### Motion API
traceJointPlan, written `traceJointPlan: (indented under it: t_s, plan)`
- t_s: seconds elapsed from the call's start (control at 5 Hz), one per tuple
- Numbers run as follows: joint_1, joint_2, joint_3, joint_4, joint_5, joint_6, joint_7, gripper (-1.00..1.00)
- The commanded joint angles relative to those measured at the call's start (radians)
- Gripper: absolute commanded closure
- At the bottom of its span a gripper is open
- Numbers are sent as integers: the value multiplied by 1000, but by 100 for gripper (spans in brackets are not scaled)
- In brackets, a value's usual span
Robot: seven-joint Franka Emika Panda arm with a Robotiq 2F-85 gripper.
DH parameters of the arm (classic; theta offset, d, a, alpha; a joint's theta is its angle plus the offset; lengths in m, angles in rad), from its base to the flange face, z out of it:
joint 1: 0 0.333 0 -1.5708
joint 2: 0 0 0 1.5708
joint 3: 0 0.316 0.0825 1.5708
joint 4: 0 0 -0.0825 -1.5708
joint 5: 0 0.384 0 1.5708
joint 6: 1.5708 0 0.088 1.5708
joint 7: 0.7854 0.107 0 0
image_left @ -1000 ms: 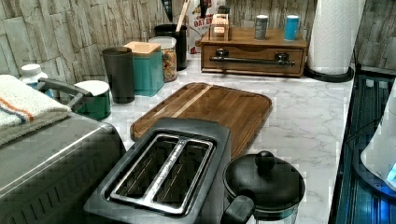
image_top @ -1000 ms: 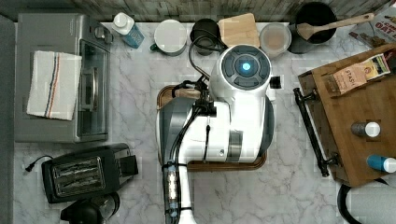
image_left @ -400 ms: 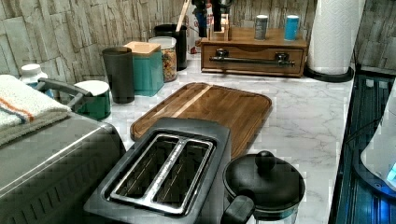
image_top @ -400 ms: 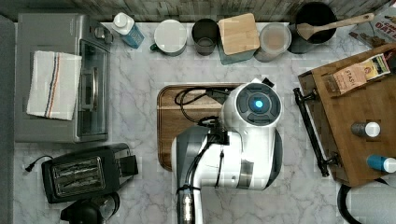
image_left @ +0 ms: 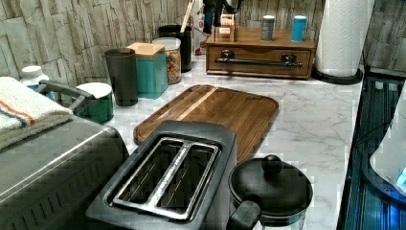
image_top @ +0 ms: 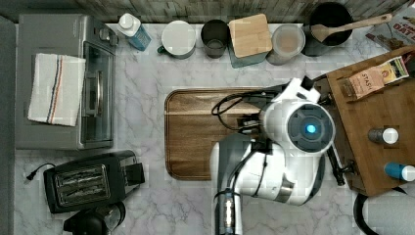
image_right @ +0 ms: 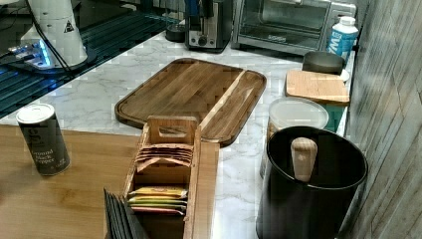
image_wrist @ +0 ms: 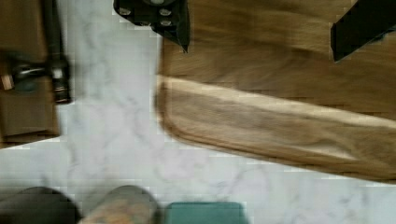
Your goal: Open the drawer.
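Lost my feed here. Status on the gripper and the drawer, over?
Gripper open, empty, above the cutting board edge. Drawer shut, handle untouched. Marble counter between board and handle bare.

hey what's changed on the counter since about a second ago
The arm swung across the cutting board toward the top view's right and now hangs beside the drawer. In the wrist view its fingers are spread apart over the board's edge, with the drawer's handle nearby and not yet gripped. The drawer is shut as before, and the toaster, jars and bottles have not moved.
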Motion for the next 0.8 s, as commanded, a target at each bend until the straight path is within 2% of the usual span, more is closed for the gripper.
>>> traceJointPlan:
  t_s: [0.2,0.4,0.6,0.8]
  plan:
    - [-80,136,-168,20,13,101,-404,-100]
    - [-120,138,-170,9,54,135,-496,-100]
    - [-126,146,-188,2,90,165,-550,-100]
    - [-136,179,-188,-25,177,244,-630,-100]
